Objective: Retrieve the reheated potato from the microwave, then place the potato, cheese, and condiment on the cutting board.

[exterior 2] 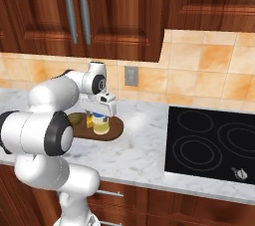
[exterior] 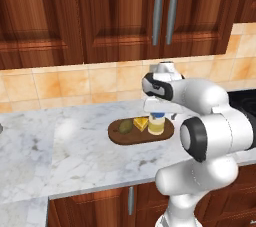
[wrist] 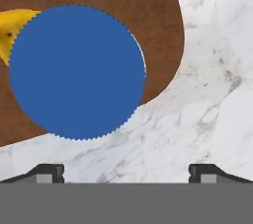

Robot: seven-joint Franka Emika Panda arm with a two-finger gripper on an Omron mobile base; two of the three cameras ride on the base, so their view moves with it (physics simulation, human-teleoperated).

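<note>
Pincer wide open above condiment, gripping nothing. Potato, cheese, condiment all stood on cutting board upon table, likely because placing finished.

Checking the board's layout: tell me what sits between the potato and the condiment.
The cheese lies between the potato and the condiment, all on the cutting board. The left base view shows it best.
</note>
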